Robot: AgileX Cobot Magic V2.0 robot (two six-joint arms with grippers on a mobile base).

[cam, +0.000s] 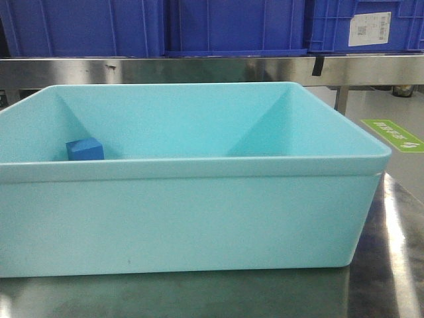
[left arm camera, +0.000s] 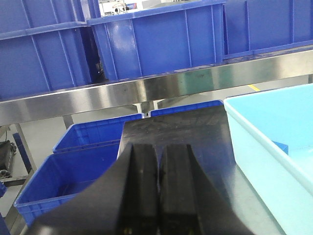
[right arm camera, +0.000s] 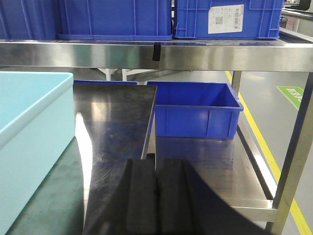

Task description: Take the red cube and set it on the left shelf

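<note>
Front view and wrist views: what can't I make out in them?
Front view: near wall of the tub hides most of its floor; only a blue cube shows, no red cube.
Front view: the label on a crate is wholly in view, but its print is too small to read.
Wrist views: left gripper and right gripper show only shut fingers; arms out of frame.

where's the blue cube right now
In the front view, the blue cube sits inside the light blue tub, on its floor near the left wall.
</note>
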